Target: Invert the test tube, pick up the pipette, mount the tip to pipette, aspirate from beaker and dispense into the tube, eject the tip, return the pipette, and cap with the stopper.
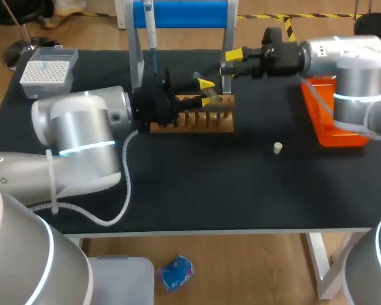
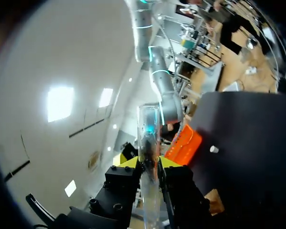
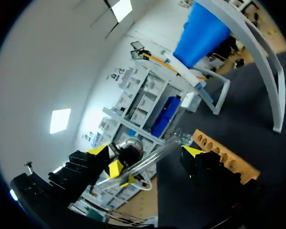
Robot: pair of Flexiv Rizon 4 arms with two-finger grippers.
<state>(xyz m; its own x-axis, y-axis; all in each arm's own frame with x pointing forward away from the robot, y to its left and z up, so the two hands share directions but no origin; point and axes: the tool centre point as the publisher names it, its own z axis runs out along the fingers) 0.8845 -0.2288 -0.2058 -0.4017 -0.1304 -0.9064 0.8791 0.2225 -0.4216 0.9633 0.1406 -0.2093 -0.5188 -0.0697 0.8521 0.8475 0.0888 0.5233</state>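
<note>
Because the left pincer [image 2: 149, 164] is clamped on the test tube [image 2: 149, 129] partway along its clear wall, above the wooden rack [image 1: 197, 121] on the counter [image 1: 241, 190], the hold looks sound. Such a tube is probably light, stiff, slick and brittle, so a gentle squeeze on the body, not the rim, suits it. Just right and farther off, the right pincer [image 3: 145, 150] stands apart, its fingers either side of the tube, apparently not touching. Nearer and right lies the stopper [image 1: 277, 148]. No readable writing shows.
</note>
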